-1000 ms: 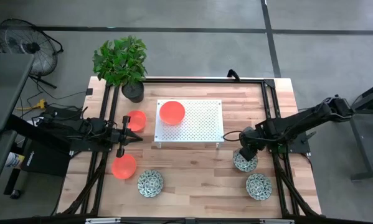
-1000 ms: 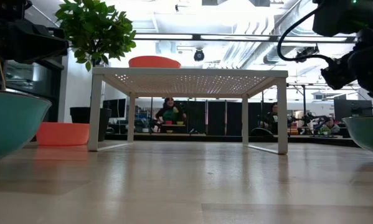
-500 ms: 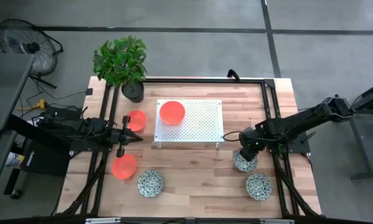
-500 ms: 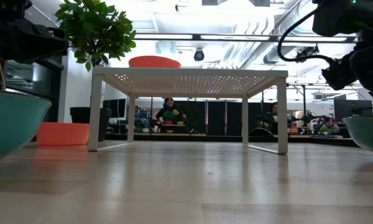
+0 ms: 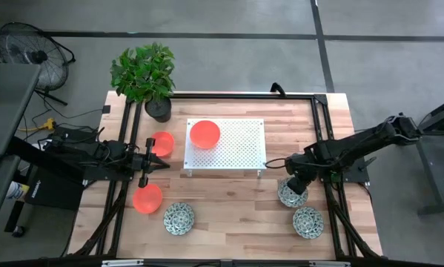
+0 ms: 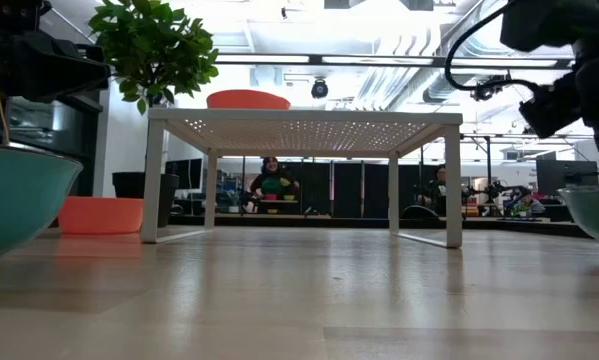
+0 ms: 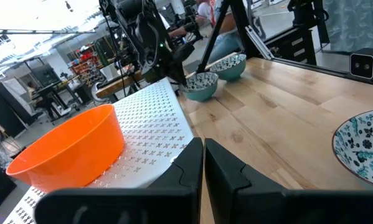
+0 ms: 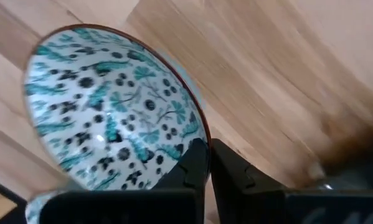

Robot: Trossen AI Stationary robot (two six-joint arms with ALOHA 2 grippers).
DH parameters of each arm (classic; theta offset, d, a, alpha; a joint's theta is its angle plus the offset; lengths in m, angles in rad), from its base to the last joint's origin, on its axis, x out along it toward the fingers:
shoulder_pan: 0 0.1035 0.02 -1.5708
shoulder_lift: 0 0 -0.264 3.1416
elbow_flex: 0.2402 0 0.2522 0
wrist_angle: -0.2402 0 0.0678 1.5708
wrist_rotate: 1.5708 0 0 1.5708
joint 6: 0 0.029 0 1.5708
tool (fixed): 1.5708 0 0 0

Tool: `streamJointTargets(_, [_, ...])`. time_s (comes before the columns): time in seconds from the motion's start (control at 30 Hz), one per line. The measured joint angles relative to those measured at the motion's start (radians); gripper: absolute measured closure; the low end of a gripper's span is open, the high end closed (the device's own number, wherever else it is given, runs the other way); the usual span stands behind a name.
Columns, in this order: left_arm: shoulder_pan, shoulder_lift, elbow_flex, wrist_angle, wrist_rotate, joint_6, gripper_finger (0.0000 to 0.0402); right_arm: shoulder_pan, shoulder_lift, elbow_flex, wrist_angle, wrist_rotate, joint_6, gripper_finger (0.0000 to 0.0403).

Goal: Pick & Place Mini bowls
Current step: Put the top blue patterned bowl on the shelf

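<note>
Right gripper (image 8: 208, 163) clamped on patterned bowl (image 8: 111, 109) rim.

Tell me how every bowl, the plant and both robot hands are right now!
Right gripper: shut on the rim of one patterned bowl.
Left gripper: shut, holding nothing, by the white rack.
Orange bowl on the rack: upright, empty.
Orange bowl beside the left gripper: upright on the table, empty.
Third orange bowl: upright on the table, empty.
Other two patterned bowls: upright, empty.
Plant: standing upright.
</note>
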Motion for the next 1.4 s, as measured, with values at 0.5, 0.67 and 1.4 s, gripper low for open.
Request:
streamJointTargets(0.5, [0.0, 0.0, 0.0, 0.0, 0.0, 0.0, 0.0392, -0.018, 0.001, 0.484, -0.305, 0.124, -0.084, 0.0402])
streamJointTargets(0.67, [0.0, 0.0, 0.0, 0.0, 0.0, 0.0, 0.0392, -0.078, 0.018, 0.68, -0.333, 0.205, -0.134, 0.0402])
streamJointTargets(1.4, [0.0, 0.0, 0.0, 0.0, 0.0, 0.0, 0.0392, -0.499, 0.728, 1.31, -0.451, -0.078, -0.716, 0.0403])
